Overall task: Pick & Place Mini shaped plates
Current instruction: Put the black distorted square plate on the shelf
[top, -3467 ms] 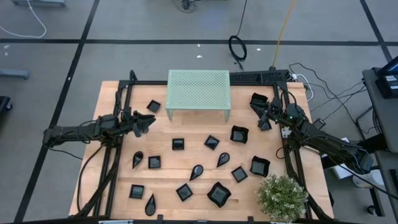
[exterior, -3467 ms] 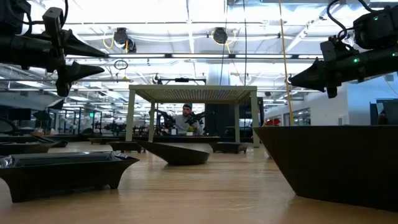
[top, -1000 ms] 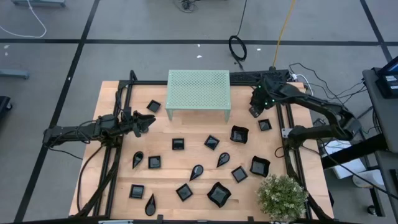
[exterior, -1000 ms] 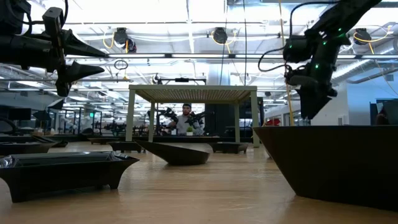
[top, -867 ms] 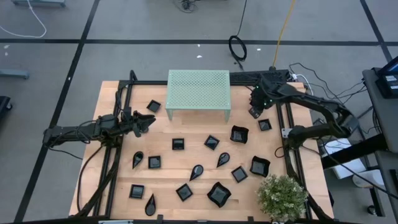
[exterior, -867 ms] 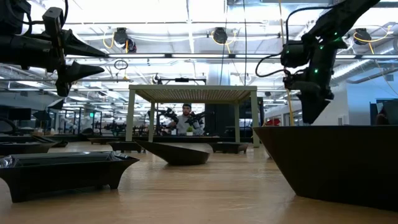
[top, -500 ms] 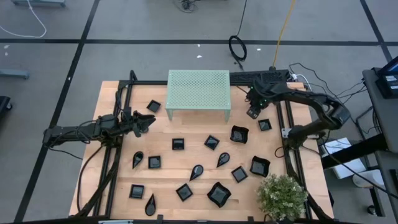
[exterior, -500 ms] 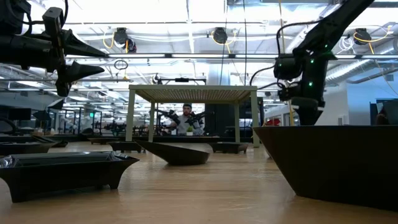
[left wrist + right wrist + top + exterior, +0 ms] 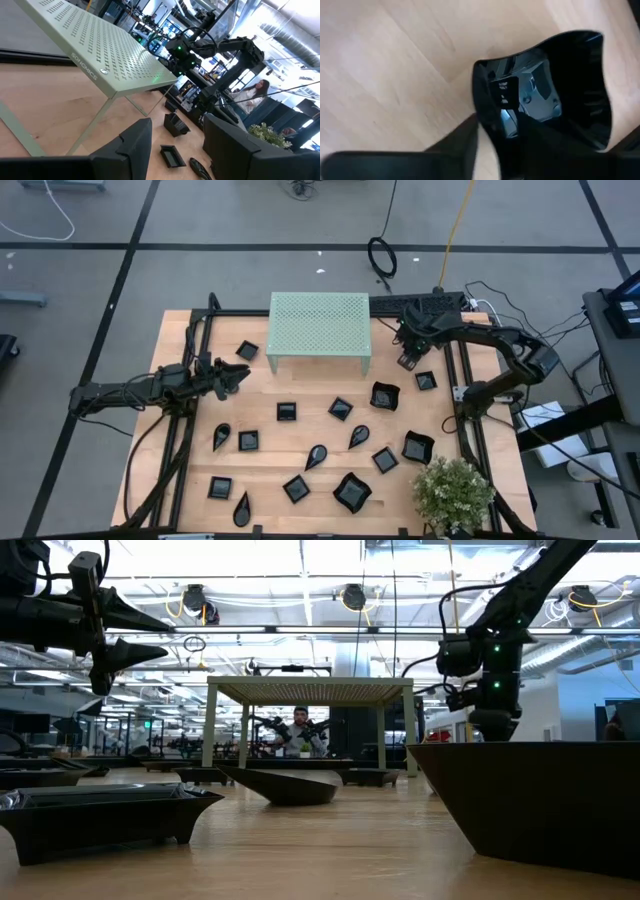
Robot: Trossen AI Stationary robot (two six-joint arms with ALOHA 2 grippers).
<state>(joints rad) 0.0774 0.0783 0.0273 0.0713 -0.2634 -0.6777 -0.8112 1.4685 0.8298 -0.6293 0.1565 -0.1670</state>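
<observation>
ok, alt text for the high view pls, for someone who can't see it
Overhead view of a wooden table scattered with small glossy black plates. The right gripper reaches down at the far right, beside a pale green perforated stand; in the right wrist view it is closing on a wavy-edged plate. The left gripper hangs open at the left side.

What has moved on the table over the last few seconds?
The right gripper swung from the table's right side toward the back, coming down to a wavy-edged black plate beside the pale green stand. The left gripper and the plates kept their places.
</observation>
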